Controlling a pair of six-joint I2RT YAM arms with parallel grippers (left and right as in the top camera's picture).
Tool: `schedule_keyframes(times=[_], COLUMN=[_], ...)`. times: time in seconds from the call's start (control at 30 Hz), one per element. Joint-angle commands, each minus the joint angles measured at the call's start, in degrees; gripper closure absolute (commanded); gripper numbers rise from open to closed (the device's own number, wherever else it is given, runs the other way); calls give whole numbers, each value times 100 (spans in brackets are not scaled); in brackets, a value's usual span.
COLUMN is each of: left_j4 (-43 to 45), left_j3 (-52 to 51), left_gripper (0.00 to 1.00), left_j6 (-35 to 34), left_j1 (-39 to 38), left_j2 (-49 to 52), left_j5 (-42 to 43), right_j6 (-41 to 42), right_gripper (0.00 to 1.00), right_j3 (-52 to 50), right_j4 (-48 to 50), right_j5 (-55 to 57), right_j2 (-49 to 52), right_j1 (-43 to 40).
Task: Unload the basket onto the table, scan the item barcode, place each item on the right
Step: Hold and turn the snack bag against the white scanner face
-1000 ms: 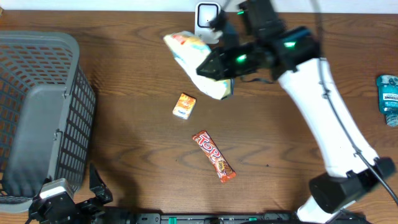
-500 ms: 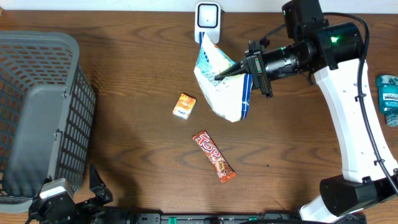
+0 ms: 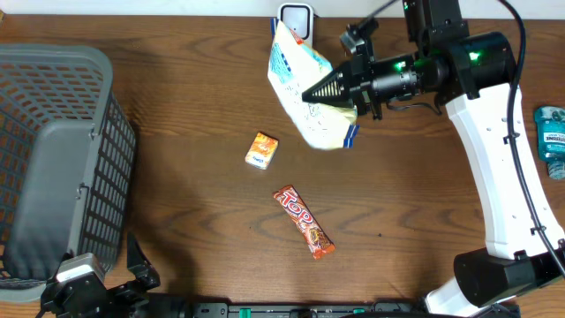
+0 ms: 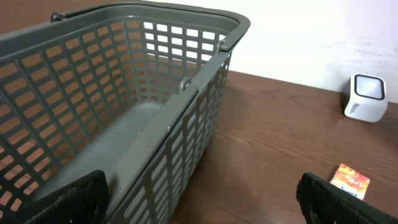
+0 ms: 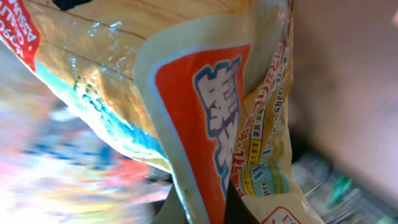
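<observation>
Overhead: L gripper (image 3: 93,284) sits at the near desk (image 3: 194,221) edge, far left of the scanner (image 3: 295,18) and well apart from it, jaws released wide. Grey mesh basket (image 3: 53,159) stands left of the scanner; it fills most of the L wrist view. Red candy bar (image 3: 304,222) lies near-side of the scanner, well apart. Small orange box (image 3: 261,150) lies betw. bar and scanner, slightly left. R gripper (image 3: 309,94) reaches in from the scanner's right, jaws clenched on a pack of cleaning wipes held off the desk. Pack's top corner overlaps the scanner's face; touching or not, can't tell. R wrist view: pack's orange panel w/ print fills the middle of the frame. Blue-green bottle (image 3: 552,141) lies far right of the scanner.
</observation>
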Motion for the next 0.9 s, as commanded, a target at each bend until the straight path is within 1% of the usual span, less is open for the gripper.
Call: schedule_keyframes(times=[0.0, 0.07, 0.13, 0.17, 0.27, 0.3, 0.4, 0.6, 0.7, 0.73, 0.8, 0.87], left_j4=[-560, -560, -560, -560, -560, -560, -560, -560, -560, -560, -560, -560], left_j3=[-417, -417, -417, -417, -417, -417, -417, -417, -417, -417, -417, -417], left_gripper=[2, 2, 2, 2, 2, 2, 2, 2, 2, 2, 2, 2], left_j6=[-402, -402, -402, -404, -402, -402, -402, -402, -402, -402, -402, -404], left_j1=[20, 20, 20, 20, 20, 20, 20, 20, 20, 20, 20, 20], left_j2=[-2, 0, 0, 0, -2, -2, -2, 0, 0, -2, -2, -2], left_j5=[-157, -157, -157, -157, -157, -157, -157, -157, -157, -157, -157, -160], right_j6=[-1939, -2214, -2387, -2492, -2511, -2509, -2640, -3508, -3856, -4050, -4273, -4345], right_gripper=[99, 99, 99, 99, 99, 99, 99, 99, 99, 99, 99, 99], right_j3=[101, 101, 72, -13, -190, -240, -516, -946, -951, -951, -949, -949], right_j4=[186, 267, 411, 584, 1032, 1198, 1963, 3622, 4507, 5018, 5689, 6347], right_j5=[1073, 1982, 3366, 4527, 5781, 6022, 6317, 6314, 6205, 6175, 6183, 6164], right_j2=[-98, -96, -90, -90, -24, 11, 190, 702, 1139, 1397, 1733, 2024], right_j1=[142, 260, 459, 673, 1036, 1119, 1320, 1370, 1307, 1270, 1217, 1161])
